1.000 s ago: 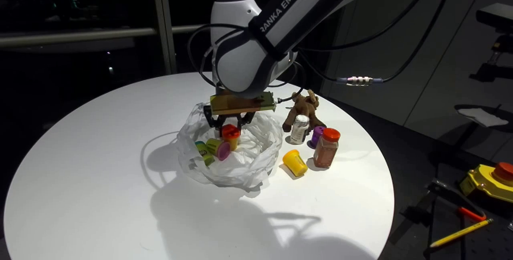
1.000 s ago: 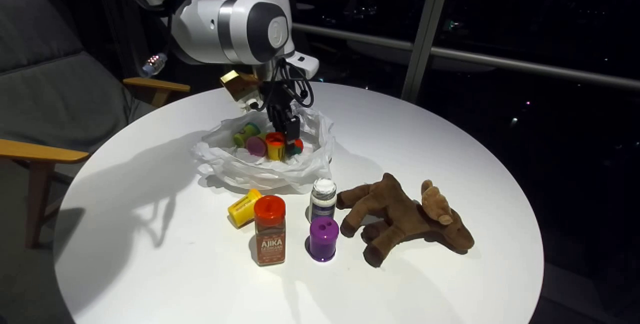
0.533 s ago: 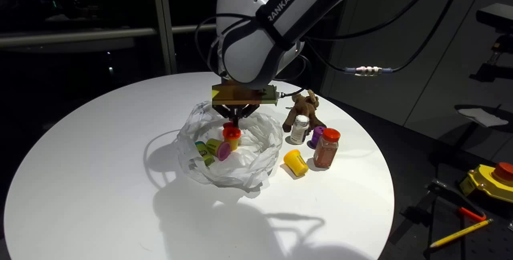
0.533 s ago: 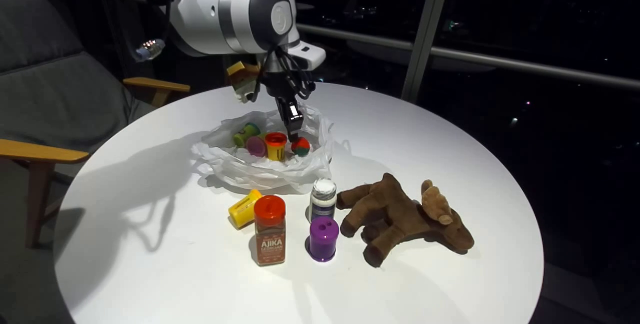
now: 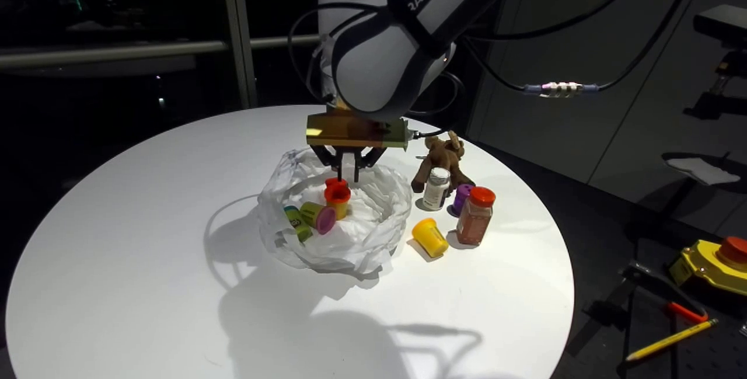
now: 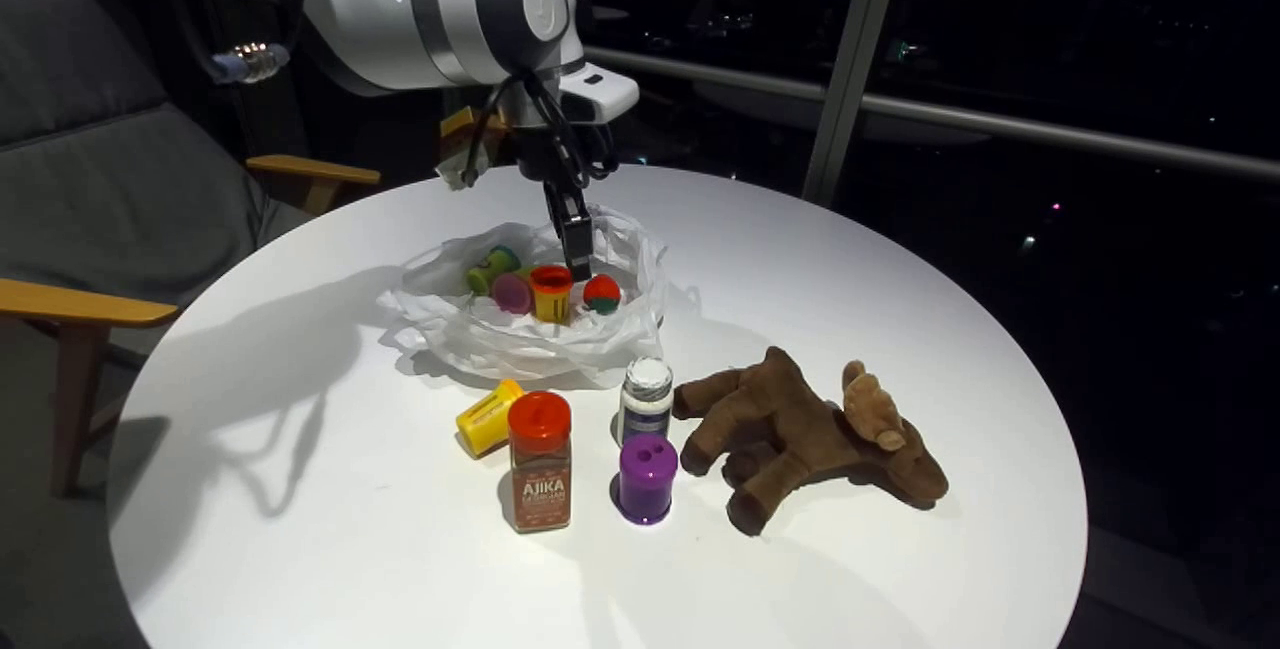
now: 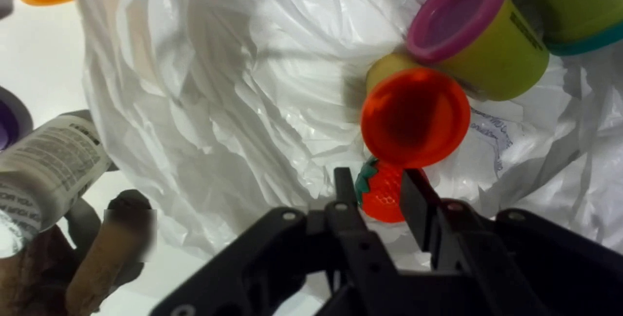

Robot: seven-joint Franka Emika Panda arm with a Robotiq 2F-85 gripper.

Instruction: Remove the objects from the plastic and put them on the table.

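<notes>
Taking the berry (image 7: 382,196) out of the bag (image 6: 520,357) looks to be the step in hand. The berry lies in the bag, just below the gripper (image 5: 348,179), whose fingers stand a narrow gap apart with hold of nothing. Next, they probably need to part wider, come down astride the berry and close, without nipping the bag or the red-rimmed tub (image 6: 552,301) just beside; a pinched fold could drag the whole bag along.

Left to right in an exterior view, a chair (image 6: 80,119) stands well left of the gripper, past the white table (image 6: 850,569). In the bag, left of the gripper, are a tipped green tub (image 6: 487,274) and a pink-lidded tub (image 6: 513,294). Out in front of the gripper, on the table, a yellow tub (image 6: 490,417) lies tipped by an upright jar (image 6: 541,469); to its front right come a white bottle (image 6: 646,404), a purple pot (image 6: 647,484), then a moose (image 6: 800,419) on its side. These five look done. Behind and right, a dark window (image 6: 1050,19) bounds the room.
</notes>
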